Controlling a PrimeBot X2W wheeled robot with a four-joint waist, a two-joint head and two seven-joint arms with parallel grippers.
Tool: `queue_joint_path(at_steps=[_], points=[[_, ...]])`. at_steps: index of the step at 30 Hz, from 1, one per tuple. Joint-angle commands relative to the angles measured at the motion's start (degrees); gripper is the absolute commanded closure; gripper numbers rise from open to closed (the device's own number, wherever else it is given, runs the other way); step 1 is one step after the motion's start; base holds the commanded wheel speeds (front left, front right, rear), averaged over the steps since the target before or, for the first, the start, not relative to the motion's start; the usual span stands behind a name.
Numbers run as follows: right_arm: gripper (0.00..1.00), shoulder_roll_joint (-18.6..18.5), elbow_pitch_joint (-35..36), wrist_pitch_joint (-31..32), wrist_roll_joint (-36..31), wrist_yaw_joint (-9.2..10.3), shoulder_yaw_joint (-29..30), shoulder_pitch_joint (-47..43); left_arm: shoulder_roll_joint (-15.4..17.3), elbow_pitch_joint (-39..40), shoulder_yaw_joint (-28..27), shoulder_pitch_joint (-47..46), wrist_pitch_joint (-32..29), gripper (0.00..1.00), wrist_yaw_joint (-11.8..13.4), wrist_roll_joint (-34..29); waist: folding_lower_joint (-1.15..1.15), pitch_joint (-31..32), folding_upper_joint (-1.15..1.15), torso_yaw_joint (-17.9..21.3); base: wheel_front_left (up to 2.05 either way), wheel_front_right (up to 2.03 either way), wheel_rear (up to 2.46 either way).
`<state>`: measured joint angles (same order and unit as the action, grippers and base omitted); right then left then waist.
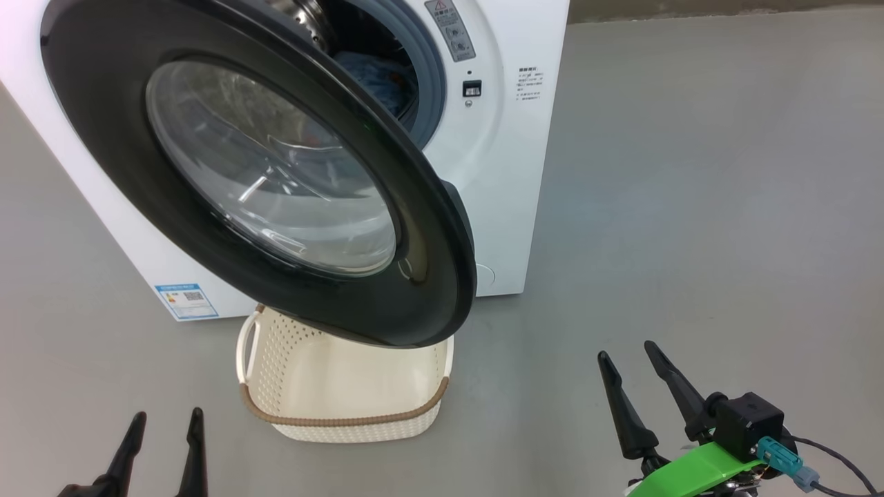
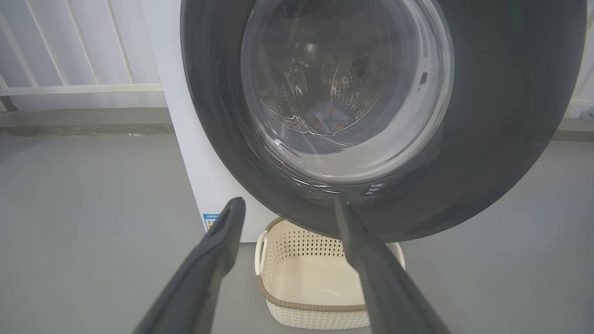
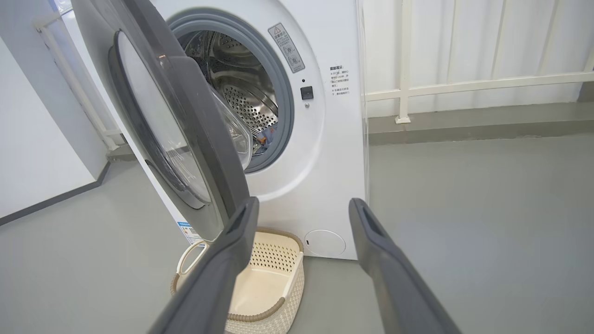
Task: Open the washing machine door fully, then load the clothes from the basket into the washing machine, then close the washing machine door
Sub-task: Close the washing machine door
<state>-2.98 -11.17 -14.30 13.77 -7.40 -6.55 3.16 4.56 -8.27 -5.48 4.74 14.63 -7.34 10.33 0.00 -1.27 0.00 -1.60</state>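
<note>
Before the washing machine point(image 1: 511, 172), head view: washing machine door point(image 1: 262, 172) hangs half-swung above the empty basket point(image 1: 345, 420); clothes point(image 1: 376, 79) lie inside. Left wrist view: left claw point(image 2: 287, 200) wide apart, empty. Right wrist view: right claw point(image 3: 304, 202) likewise. Advise pushing the door's free edge squarely.

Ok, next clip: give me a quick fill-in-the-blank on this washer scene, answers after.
1. The basket on the floor is ____.
2. The blue garment lies in the steel ____ of the washing machine.
3. The washing machine door stands partly ____, over the basket.
4. The right gripper, jaws apart, holds ____.
Missing words: empty; drum; open; nothing.
</note>
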Motion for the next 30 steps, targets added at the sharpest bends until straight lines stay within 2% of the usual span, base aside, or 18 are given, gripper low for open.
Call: queue_joint_path(at_steps=[1, 20, 21, 22, 23, 30], points=[[0.00, 0.1, 1.5, -0.7, -0.4, -0.09, -1.4, -0.1, 0.6, 1.1, -1.7, -1.1, 0.4, 0.00, -0.1, -0.3, 0.00, 0.0, 0.00, 0.0, 0.00, 0.00, 0.00], [0.00, 0.1, 1.4, -0.7, -0.3, -0.09, -1.1, 0.0, 0.1, 0.7, -1.7, -1.9, 0.4, 0.00, -0.1, -0.2, 0.00, -0.4, 0.00, -0.4, 0.00, 0.00, 0.00], [0.19, 0.1, 1.3, -0.7, -0.3, -0.09, -1.0, 0.0, 0.1, 0.7, -1.7, -1.9, 0.4, 0.00, -0.1, -0.2, 0.00, -0.5, 0.00, -0.4, 0.00, 0.00, 0.00], [0.57, 0.1, 1.2, -0.7, -0.3, -0.09, -0.9, 0.0, 0.1, 0.7, -1.7, -2.0, 0.4, 0.00, -0.1, -0.1, 0.00, -0.5, 0.00, -0.4, 0.00, 0.00, 0.00], [1.00, 0.1, 1.0, -0.7, -0.4, -0.09, -0.8, 0.0, 0.1, 0.7, -1.7, -2.0, 0.4, 0.00, -0.1, -0.1, 0.00, -0.6, 0.00, -0.4, 0.00, 0.00, 0.00], [1.00, 0.1, 1.8, -0.7, 1.6, -0.09, -0.7, 1.1, -0.1, 0.7, -2.1, -2.1, 0.4, 0.00, -0.1, 0.5, 0.00, -0.9, 0.00, -0.3, 0.00, 0.00, 0.00]])
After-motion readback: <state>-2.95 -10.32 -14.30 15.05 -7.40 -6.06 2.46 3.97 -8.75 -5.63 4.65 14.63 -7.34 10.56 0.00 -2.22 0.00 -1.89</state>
